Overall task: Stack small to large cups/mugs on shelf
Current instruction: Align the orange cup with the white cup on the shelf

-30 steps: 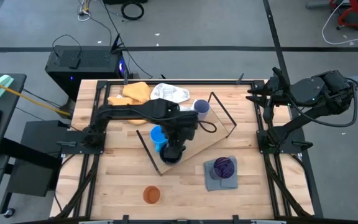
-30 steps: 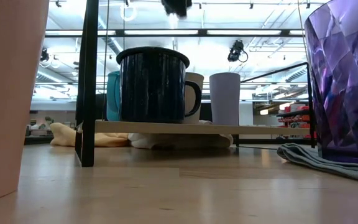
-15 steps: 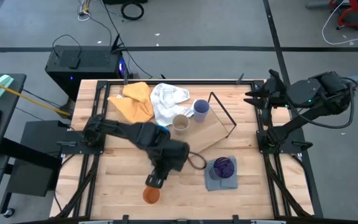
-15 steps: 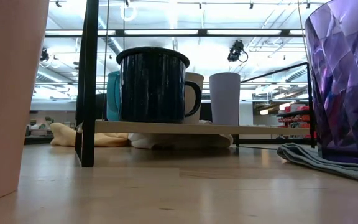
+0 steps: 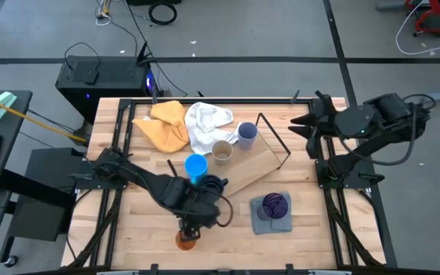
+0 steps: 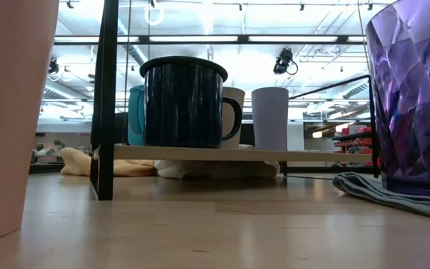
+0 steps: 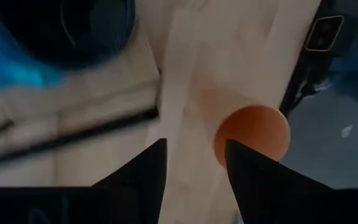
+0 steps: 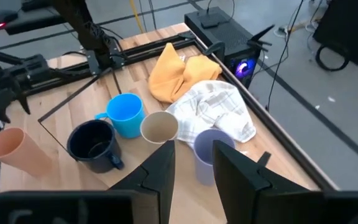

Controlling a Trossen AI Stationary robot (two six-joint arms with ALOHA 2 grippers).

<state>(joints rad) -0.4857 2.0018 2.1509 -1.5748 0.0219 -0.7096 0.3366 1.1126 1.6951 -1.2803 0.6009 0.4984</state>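
Left gripper (image 7: 194, 163), fingers parted and empty, poised just beside the orange cup (image 5: 186, 240) at the bench's (image 5: 143, 229) near edge. Navy mug (image 8: 93, 143), blue mug (image 5: 195, 166), beige cup (image 5: 221, 151) and lavender cup (image 5: 247, 133) stand on the shelf (image 5: 254, 164). Right gripper (image 8: 194, 168) waits high over the bench's right part, fingers parted and empty.

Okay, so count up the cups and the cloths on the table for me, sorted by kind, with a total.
Mugs with handles: 2, the blue mug and the navy mug.
Cups without handles: 4, the beige cup, lavender cup, orange cup and purple cup.
Cloths: 3, the yellow cloth, white cloth and grey cloth.
Total: 9
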